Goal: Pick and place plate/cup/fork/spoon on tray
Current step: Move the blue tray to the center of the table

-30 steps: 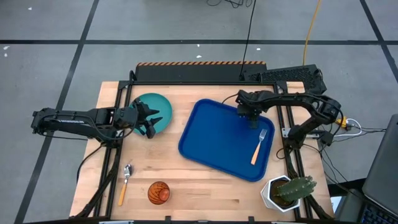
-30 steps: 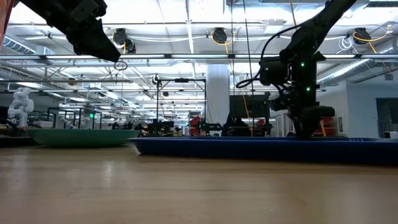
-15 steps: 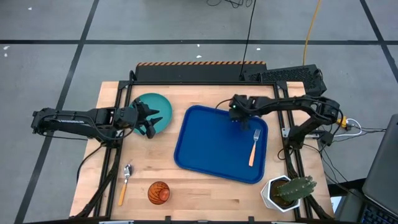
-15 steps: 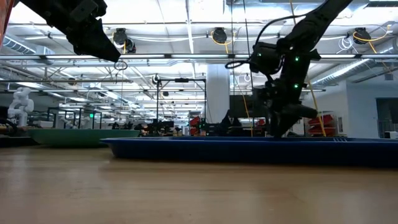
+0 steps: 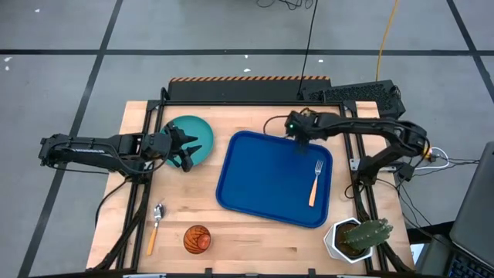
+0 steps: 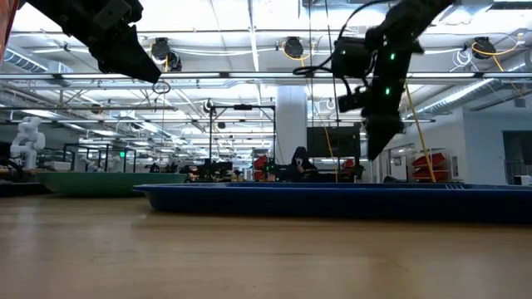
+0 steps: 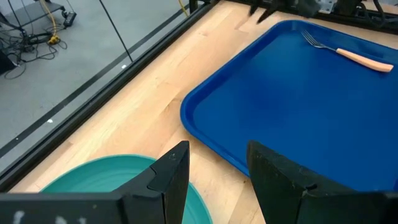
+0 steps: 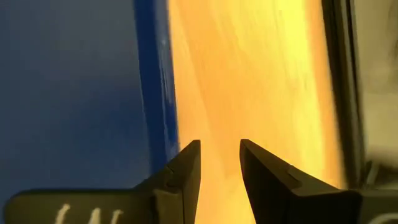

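One fork (image 5: 316,182) lies lengthwise on the tray (image 5: 262,181), tines toward the narrowly parted right pincer (image 5: 299,141).

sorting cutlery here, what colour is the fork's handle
Orange, on the fork lying in the tray; clearest in the high view.

table (image 5: 255,232), tray (image 5: 262,181), plate (image 5: 199,133), spoon (image 5: 155,226), cup (image 5: 197,239)

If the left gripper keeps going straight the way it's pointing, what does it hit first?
Probably the near rim of the tray. The left gripper hangs open over the plate's edge, aimed across bare wood at it, though it is well above the table.
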